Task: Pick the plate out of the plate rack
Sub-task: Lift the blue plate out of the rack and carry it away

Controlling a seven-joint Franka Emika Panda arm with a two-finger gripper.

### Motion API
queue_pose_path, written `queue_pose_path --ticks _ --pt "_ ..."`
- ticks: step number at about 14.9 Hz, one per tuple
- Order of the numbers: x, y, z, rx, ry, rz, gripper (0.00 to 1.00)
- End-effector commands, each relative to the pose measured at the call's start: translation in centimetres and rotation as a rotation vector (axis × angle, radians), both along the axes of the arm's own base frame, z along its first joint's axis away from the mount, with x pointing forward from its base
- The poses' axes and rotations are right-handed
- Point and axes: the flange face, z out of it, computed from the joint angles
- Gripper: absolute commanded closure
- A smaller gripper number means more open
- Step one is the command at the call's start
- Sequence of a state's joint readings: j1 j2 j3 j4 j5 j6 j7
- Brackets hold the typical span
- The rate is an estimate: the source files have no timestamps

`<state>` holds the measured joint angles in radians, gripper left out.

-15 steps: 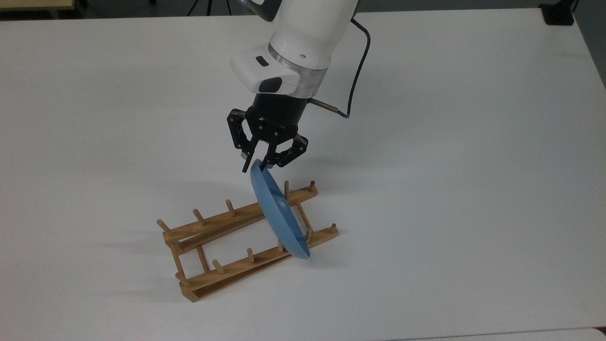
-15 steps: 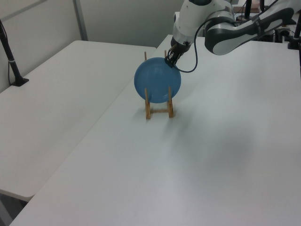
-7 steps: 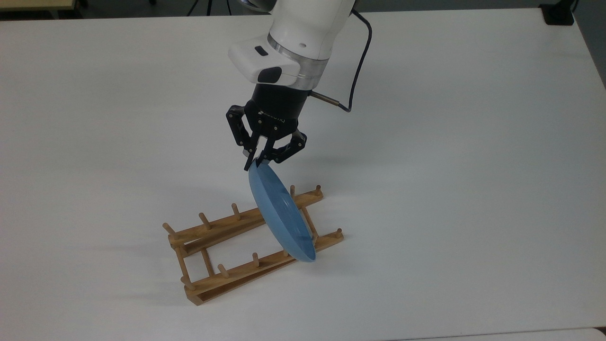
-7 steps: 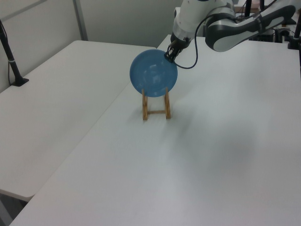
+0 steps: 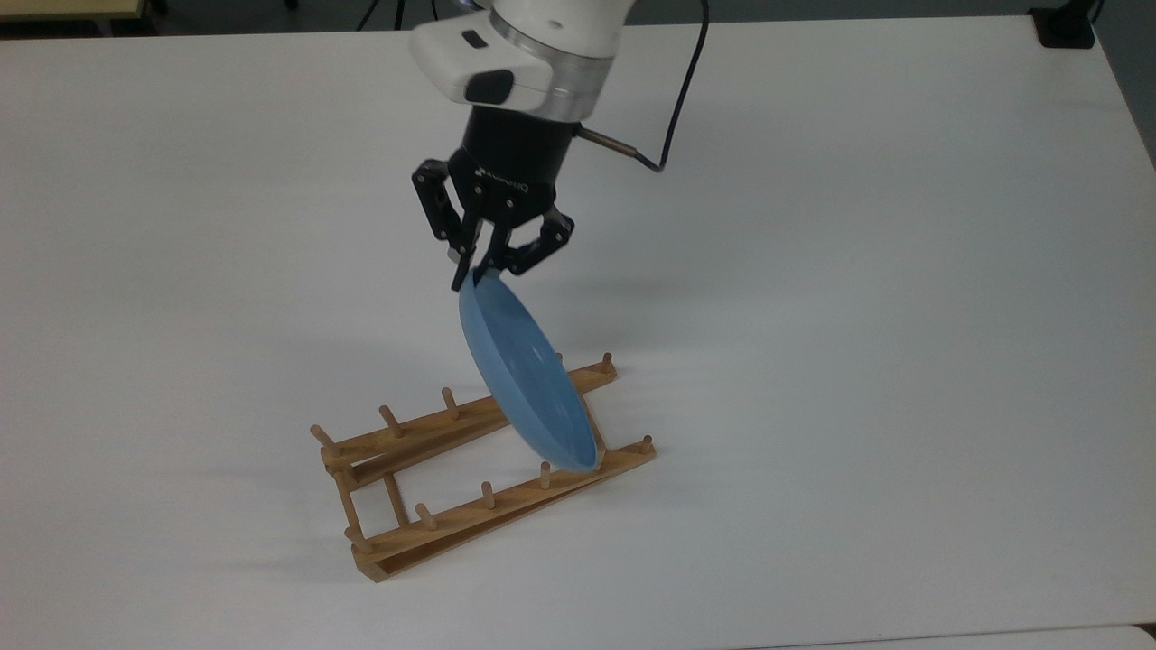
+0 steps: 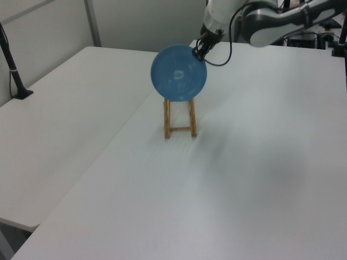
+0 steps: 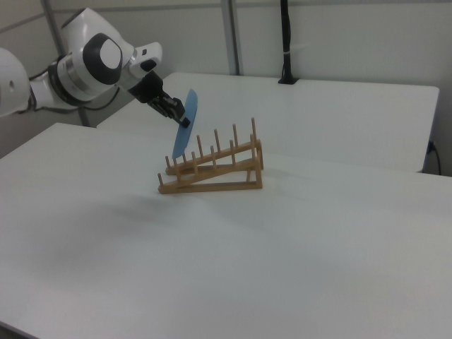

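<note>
We see the gripper [image 5: 477, 271] clamped on the upper rim of the light-blue plate [image 5: 528, 379], its black fingers [image 5: 467, 268] pinching the edge from both faces. The plate hangs tilted, its lower edge just above the low end of the wooden plate rack [image 5: 433, 506], between the two rails in the top view. The rack rests on the white table [image 5: 858, 316].

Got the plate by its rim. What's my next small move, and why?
Probably lift a bit more. The gripper is shut on the plate's top rim, but in the right view its lower edge looks level with the rack's peg tips.
</note>
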<state>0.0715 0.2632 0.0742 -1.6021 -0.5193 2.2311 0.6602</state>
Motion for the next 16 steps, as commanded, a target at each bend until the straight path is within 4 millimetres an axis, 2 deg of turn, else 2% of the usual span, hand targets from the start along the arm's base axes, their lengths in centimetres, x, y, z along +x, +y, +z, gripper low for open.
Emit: queue_pose_path --ticks 1,5,8,13,16 --pt "-3.3 -3.4 2.8 0.109 0.185 0.059 0.97" --pt "-6.9 -9.3 3.7 0.233 0.429 0.186 0.97" --pt "-9.2 -14.1 2.5 0.277 0.598 0.310 0.96" --pt "-11.2 -21.0 -3.2 0.338 0.677 0.366 0.94" --pt "-12.1 -23.1 -6.9 0.345 0.664 0.398 0.94"
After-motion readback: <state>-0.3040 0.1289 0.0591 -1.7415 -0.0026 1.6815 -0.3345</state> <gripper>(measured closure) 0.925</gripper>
